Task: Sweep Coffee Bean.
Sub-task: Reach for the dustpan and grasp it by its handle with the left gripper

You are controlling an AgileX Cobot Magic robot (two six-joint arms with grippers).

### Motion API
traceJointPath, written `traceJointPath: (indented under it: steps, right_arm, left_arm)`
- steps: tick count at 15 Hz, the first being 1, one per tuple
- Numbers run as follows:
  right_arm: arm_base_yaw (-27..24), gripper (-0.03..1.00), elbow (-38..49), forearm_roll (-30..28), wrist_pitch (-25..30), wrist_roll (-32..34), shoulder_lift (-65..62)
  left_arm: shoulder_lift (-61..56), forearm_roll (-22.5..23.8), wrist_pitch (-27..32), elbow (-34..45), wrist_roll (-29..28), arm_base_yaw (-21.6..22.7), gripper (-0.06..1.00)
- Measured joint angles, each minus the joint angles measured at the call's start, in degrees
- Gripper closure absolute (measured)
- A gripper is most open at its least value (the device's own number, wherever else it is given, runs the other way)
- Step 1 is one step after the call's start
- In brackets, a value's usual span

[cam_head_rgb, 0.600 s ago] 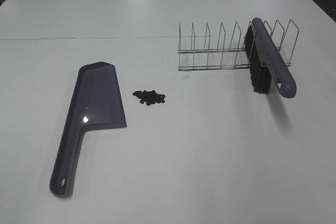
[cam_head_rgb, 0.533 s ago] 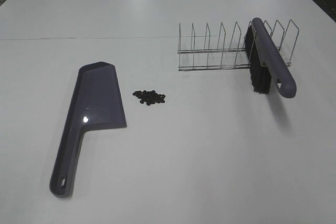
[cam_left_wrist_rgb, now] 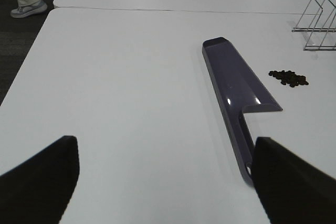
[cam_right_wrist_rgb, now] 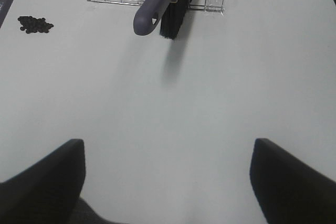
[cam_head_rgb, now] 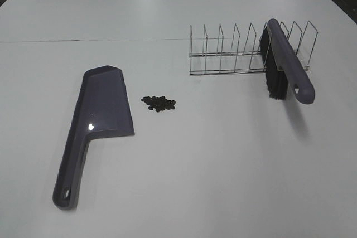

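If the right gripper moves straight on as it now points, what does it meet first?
Probably the purple brush propped on the wire rack; the table before it looks free.

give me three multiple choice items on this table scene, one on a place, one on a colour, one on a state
1. Where do the coffee beans lie with respect to the dustpan?
A. inside its pan
B. on the table beside its pan, to the right in the high view
C. under its handle

2. What colour is the body of the brush?
A. red
B. green
C. purple

3. How is the brush placed?
A. flat on the table
B. resting in the wire rack, bristles down
C. held in a pincer

Key: 1 B, the beans form a small heap on bare table, clear of the pan. 2 C, its body matches the purple dustpan. 3 B, it sits between the rack's wires and nothing grips it.
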Motion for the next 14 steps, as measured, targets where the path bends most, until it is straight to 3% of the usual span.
traceJointPath:
  steps: [10,14]
  right_arm:
    - [0.00,0.22,0.00,0.00,0.00,0.00,0.00]
    - [0.00,0.22,0.00,-0.06,0.00,0.00,0.00]
  left_arm:
    - [0.00,0.00,0.00,0.00,0.00,0.00,0.13]
    - [8.14,0.00,0.00,0.00,0.00,0.00,0.13]
